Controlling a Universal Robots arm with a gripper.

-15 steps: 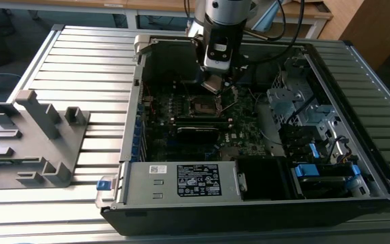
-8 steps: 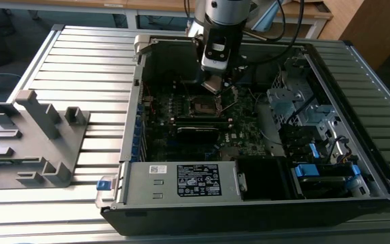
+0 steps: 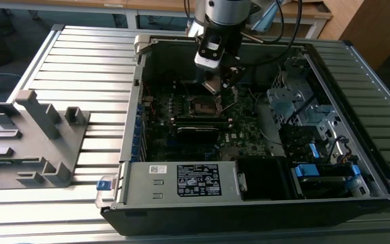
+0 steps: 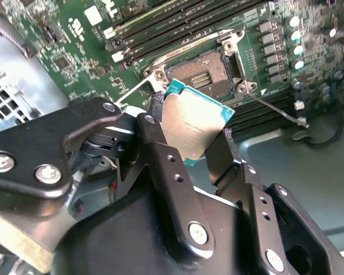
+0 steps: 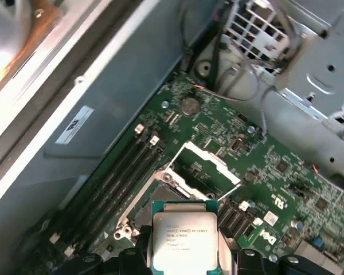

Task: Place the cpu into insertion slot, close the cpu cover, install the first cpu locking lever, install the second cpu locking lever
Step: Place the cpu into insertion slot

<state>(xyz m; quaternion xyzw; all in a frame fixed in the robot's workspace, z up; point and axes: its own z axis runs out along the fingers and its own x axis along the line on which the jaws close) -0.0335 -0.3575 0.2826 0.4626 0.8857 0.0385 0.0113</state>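
Observation:
My gripper (image 3: 221, 85) hangs inside the open computer case, just above the motherboard, and is shut on the cpu (image 4: 195, 129). The chip's silver top faces the camera in the first wrist view, where the cpu (image 5: 183, 240) sits between the two black fingers (image 4: 160, 149). The insertion slot (image 4: 203, 71) lies bare just past the chip, a dark square with a metal rim; in the exterior view the insertion slot (image 3: 205, 105) is right below the gripper. The cpu cover (image 5: 203, 163) stands swung up off the socket. A thin wire locking lever (image 4: 275, 109) juts out beside the socket.
A grey labelled power-supply box (image 3: 181, 180) fills the case's near end. A metal drive cage (image 3: 296, 101) with cables is on the exterior view's right. Memory slots (image 5: 126, 172) run beside the socket. A grey fixture (image 3: 32, 137) stands on the slatted table outside the case.

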